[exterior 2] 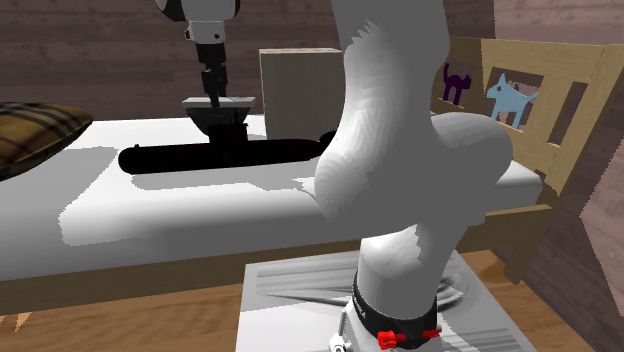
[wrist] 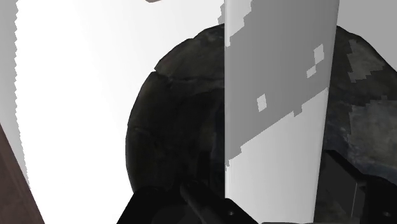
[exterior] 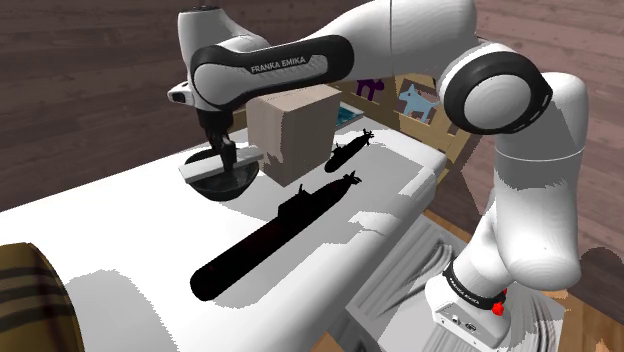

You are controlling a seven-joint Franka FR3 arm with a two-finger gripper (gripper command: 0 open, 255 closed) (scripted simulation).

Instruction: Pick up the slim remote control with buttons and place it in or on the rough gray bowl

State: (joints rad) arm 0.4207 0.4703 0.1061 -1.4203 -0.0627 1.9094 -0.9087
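The gripper (exterior: 228, 155) was clamped on the pale, flat remote (exterior: 197, 168), holding it level right above the dark rough bowl (exterior: 222, 187), near the bed's (exterior: 130, 220) edge farthest from the stand, beside a box (exterior: 295, 125).

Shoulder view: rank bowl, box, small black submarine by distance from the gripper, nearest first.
1. bowl, directly under the gripper clasping the remote.
2. box, beside it, toward the view's right.
3. small submarine, beyond the box.

remote (wrist: 273, 95): lt grey | bowl (wrist: 172, 127): dk grey, mottled | pillow (exterior: 30, 300): brown plaid | bed (exterior: 120, 210): white
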